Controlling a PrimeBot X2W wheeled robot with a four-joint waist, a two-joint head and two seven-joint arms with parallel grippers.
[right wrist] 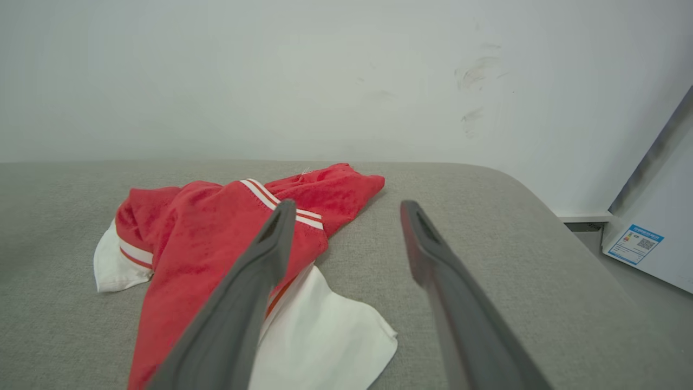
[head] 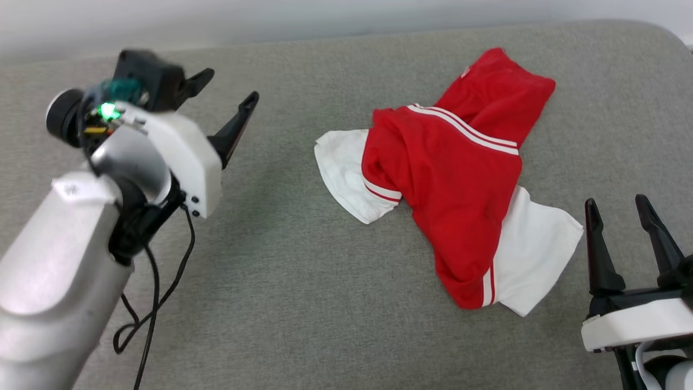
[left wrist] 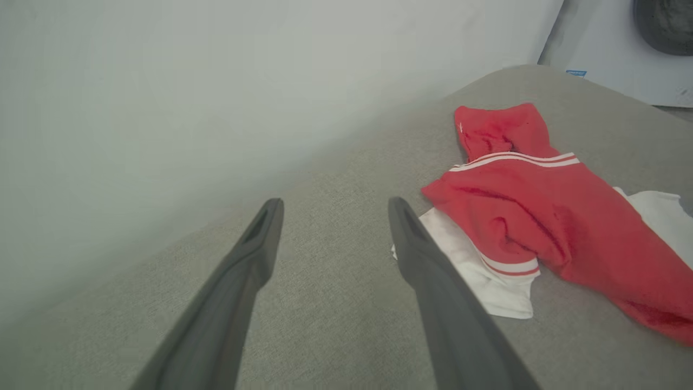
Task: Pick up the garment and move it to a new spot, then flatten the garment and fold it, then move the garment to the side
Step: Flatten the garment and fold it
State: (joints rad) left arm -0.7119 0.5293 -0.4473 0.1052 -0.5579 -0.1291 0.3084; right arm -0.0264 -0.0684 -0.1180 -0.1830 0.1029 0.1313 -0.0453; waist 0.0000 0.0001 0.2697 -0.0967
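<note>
The garment (head: 455,173) lies crumpled on the grey padded surface, right of centre: red body with white stripe trim, one white sleeve at its left and one at its lower right. Its lettering is hidden in the folds. My left gripper (head: 227,89) is raised at the upper left, open and empty, well left of the garment (left wrist: 541,216). My right gripper (head: 617,208) stands open and empty at the lower right, just right of the lower white sleeve. In the right wrist view the garment (right wrist: 216,244) lies left of and behind my fingers (right wrist: 254,281).
The grey surface (head: 303,281) ends at a white wall (right wrist: 325,81) at the back and a rounded edge at the right. A white appliance with a blue label (right wrist: 633,244) stands beyond that edge. A black cable (head: 157,292) hangs from my left arm.
</note>
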